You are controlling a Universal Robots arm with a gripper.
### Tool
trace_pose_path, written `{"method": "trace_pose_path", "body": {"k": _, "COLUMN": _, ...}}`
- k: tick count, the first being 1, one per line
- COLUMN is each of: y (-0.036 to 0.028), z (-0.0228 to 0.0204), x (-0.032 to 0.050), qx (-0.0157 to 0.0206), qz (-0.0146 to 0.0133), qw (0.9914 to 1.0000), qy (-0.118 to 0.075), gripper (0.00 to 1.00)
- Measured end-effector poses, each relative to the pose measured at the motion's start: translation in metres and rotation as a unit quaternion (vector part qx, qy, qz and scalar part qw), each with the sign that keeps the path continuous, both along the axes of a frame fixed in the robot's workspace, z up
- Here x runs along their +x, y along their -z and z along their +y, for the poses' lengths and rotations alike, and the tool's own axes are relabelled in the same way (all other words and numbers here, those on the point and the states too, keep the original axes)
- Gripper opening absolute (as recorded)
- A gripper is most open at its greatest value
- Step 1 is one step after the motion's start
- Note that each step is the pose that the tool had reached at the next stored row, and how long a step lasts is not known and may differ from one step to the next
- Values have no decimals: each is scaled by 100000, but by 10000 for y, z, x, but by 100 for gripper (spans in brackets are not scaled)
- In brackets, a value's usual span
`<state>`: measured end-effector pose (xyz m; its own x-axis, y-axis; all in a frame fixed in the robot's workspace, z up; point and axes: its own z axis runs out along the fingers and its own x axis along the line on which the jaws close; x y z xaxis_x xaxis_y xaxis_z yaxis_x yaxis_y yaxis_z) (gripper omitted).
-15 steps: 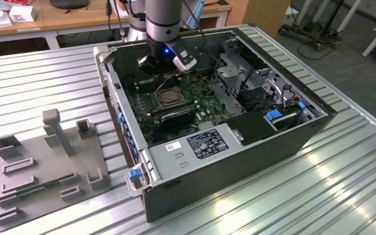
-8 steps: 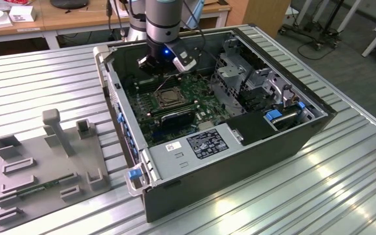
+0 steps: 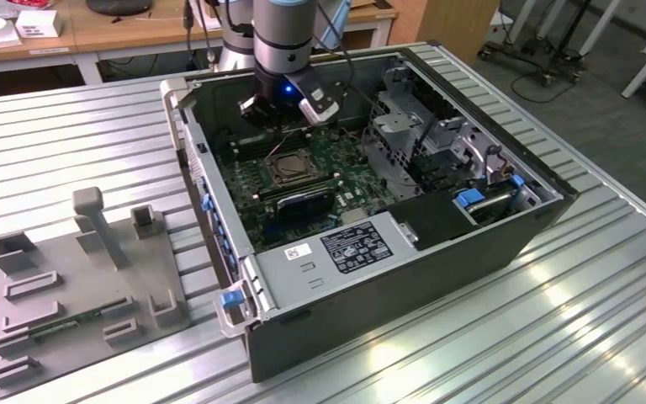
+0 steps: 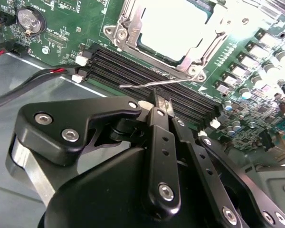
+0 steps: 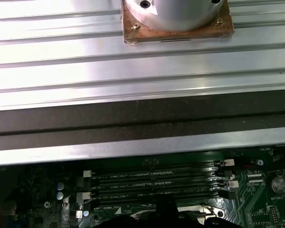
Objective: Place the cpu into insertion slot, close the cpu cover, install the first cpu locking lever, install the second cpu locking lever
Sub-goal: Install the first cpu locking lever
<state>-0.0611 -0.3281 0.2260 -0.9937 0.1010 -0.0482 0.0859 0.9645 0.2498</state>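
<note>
In the second wrist view the cpu (image 4: pixel 173 23) lies in the insertion slot (image 4: pixel 192 71) with its bright silver top showing. The cpu cover (image 4: pixel 128 31) lies flat around it as a silvery frame. A thin wire locking lever (image 4: pixel 142 86) sticks out from the socket's corner across the black memory slots (image 4: pixel 133 69). My gripper (image 4: pixel 162 105) is shut with nothing between its fingers, and its tips sit right beside that lever. In the exterior view the gripper (image 3: pixel 282 118) hangs inside the open computer case (image 3: pixel 413 286), just behind the insertion slot (image 3: pixel 289 167).
The green motherboard (image 3: pixel 346 181) has a drive cage (image 3: pixel 413 135) at the exterior view's right. A grey fixture plate (image 3: pixel 76 286) lies on the slatted table (image 3: pixel 76 151) at the exterior view's left. Red and black cables (image 4: pixel 33 80) run beside the memory slots.
</note>
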Motion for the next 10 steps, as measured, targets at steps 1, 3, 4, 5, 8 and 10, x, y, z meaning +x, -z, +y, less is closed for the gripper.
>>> {"method": "trace_pose_path", "body": {"k": 1, "y": 4, "z": 2, "x": 6, "qx": 29, "qz": 4, "qw": 100000, "qy": -2, "gripper": 11}}
{"method": "trace_pose_path", "body": {"k": 3, "y": 22, "z": 3, "x": 23, "qx": 116, "qz": 2, "qw": 100000, "qy": -1, "gripper": 11}}
{"method": "trace_pose_path", "body": {"k": 4, "y": 25, "z": 3, "x": 27, "qx": 128, "qz": 6, "qw": 100000, "qy": -2, "gripper": 11}}
{"method": "trace_pose_path", "body": {"k": 5, "y": 25, "z": 3, "x": 28, "qx": 121, "qz": 11, "qw": 100000, "qy": 0, "gripper": 11}}
{"method": "trace_pose_path", "body": {"k": 8, "y": 27, "z": 3, "x": 28, "qx": 133, "qz": 4, "qw": 100000, "qy": 4, "gripper": 11}}
{"method": "trace_pose_path", "body": {"k": 10, "y": 28, "z": 3, "x": 29, "qx": 131, "qz": 3, "qw": 100000, "qy": 1, "gripper": 11}}
